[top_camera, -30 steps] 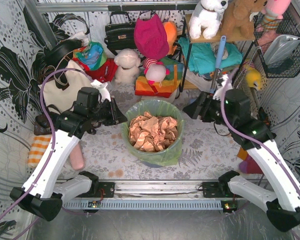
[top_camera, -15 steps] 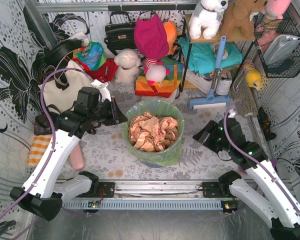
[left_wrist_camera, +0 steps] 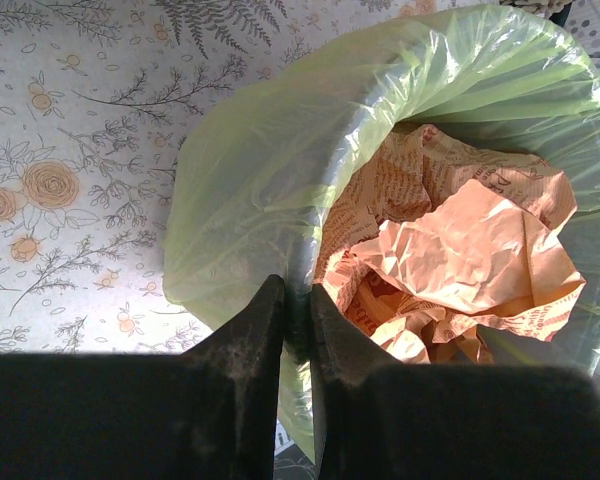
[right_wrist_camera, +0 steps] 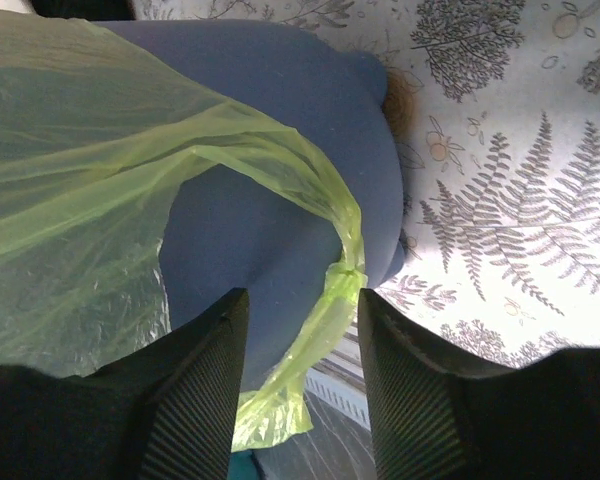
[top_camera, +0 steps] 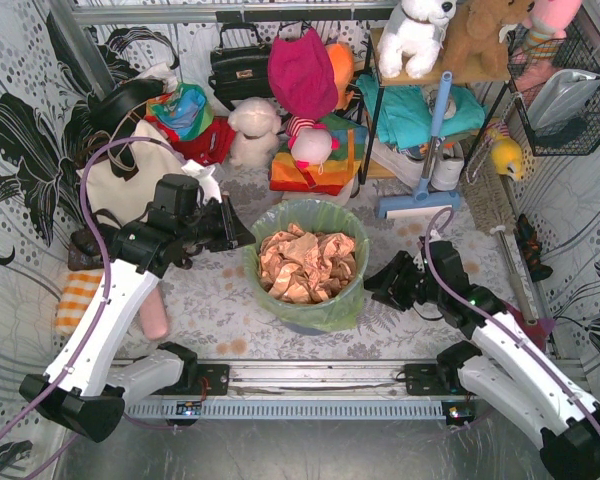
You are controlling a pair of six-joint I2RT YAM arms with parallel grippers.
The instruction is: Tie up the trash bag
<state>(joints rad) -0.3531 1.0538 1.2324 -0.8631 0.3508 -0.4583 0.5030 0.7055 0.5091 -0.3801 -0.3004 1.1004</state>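
The trash bag is a translucent light-green liner folded over the rim of a blue-grey bin, with crumpled tan paper inside. My left gripper is at the bin's left rim, and in its wrist view the left gripper is shut on the trash bag where it wraps the rim. My right gripper sits low by the bin's right side. Seen from its wrist, the right gripper is open, and a twisted strip of the bag hangs between its fingers without touching them.
Plush toys, handbags and a shelf crowd the back. A blue-handled squeegee lies behind my right arm. An orange striped cloth and a pink tube lie at the left. A metal rail runs along the near edge.
My right arm has swung from the back right down and forward to the bin's right side, and its jaws have narrowed. The left arm has not moved.
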